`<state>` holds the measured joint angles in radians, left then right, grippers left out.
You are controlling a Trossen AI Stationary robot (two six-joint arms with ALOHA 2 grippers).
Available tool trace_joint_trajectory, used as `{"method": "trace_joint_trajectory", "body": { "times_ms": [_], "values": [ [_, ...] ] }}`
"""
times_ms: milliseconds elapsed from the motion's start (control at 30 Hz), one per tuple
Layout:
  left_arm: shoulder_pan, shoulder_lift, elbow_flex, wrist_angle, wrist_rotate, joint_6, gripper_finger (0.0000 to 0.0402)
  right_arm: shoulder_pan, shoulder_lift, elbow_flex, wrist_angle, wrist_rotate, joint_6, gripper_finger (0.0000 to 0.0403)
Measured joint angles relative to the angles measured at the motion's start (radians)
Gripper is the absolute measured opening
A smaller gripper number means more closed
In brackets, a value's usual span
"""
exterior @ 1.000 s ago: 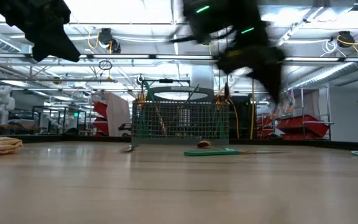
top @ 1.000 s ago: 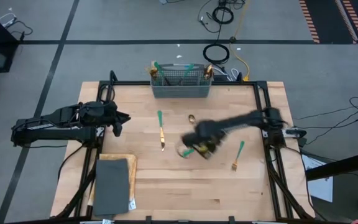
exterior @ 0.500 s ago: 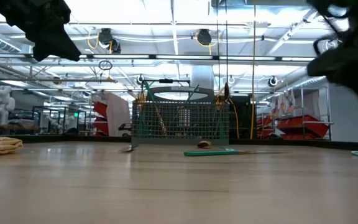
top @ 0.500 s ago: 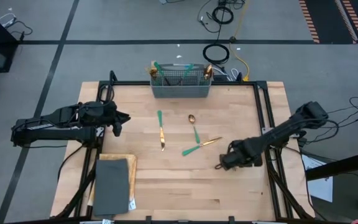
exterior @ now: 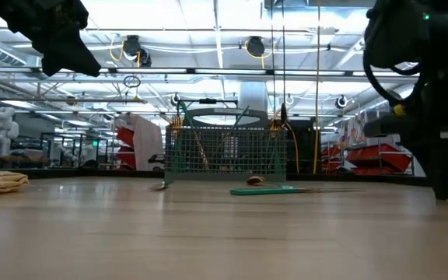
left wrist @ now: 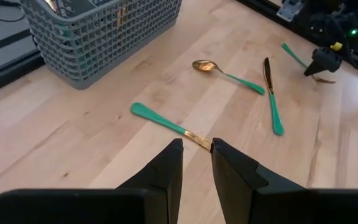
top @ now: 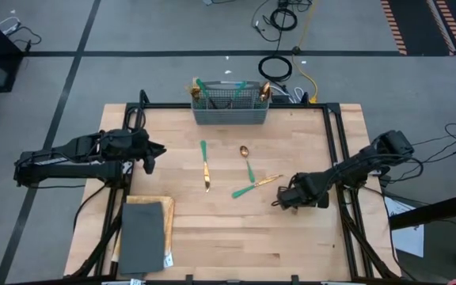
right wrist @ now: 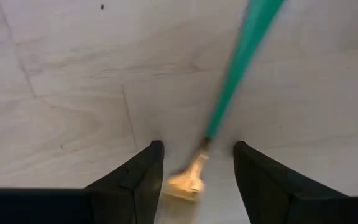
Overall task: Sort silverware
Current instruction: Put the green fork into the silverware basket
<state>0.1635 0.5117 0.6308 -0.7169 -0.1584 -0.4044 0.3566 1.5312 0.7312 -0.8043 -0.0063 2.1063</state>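
Right gripper [right wrist: 194, 163] spread | fork [right wrist: 238, 68] between its fingers | on table [right wrist: 67, 74]

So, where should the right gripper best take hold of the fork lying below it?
At the thin neck where the green handle meets the gold head, from straight above. The fork lies flat on the table, and the right gripper has its open fingers on both sides of that neck.
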Motion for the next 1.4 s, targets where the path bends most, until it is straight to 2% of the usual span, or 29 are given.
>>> {"method": "trace_joint_trajectory", "body": {
  "times_ms": [133, 367, 433, 567, 700, 967, 1067, 1200, 1400],
  "values": [
    [0.000, 0.000, 0.000, -0.004, -0.002, 0.001, 0.0090, -0.018, 0.016, -0.025, 0.060, -0.011, 0.002, 0.0162],
    [0.000, 0.000, 0.000, -0.007, -0.002, 0.001, 0.0090, -0.025, 0.047, -0.027, 0.111, -0.029, -0.084, 0.0032],
    [0.000, 0.000, 0.000, -0.007, -0.002, 0.001, 0.0090, -0.025, 0.045, -0.025, 0.113, -0.030, -0.112, 0.0010],
    [0.000, 0.000, 0.000, -0.007, -0.003, 0.002, 0.0090, -0.024, 0.045, 0.005, 0.081, -0.030, -0.138, 0.0003],
    [0.000, 0.000, 0.000, -0.006, -0.003, 0.001, 0.0090, -0.024, 0.054, 0.093, -0.015, -0.039, -0.228, 0.0001],
    [0.000, 0.000, 0.000, -0.003, -0.010, 0.002, 0.0090, -0.039, 0.049, 0.363, -0.310, 0.015, -0.426, 0.0001],
    [0.000, 0.000, 0.000, -0.003, -0.016, 0.003, 0.0090, -0.076, 0.055, 0.487, -0.477, 0.054, -0.555, 0.0000],
    [0.000, 0.000, 0.000, -0.002, -0.018, 0.018, 0.0090, -0.172, 0.085, 0.677, -0.659, 0.186, -0.793, 0.0000],
    [0.000, 0.000, 0.000, 0.000, -0.023, 0.019, 0.0090, -0.356, 0.193, 1.012, -0.703, 0.384, -1.344, 0.0000]
  ]
}}
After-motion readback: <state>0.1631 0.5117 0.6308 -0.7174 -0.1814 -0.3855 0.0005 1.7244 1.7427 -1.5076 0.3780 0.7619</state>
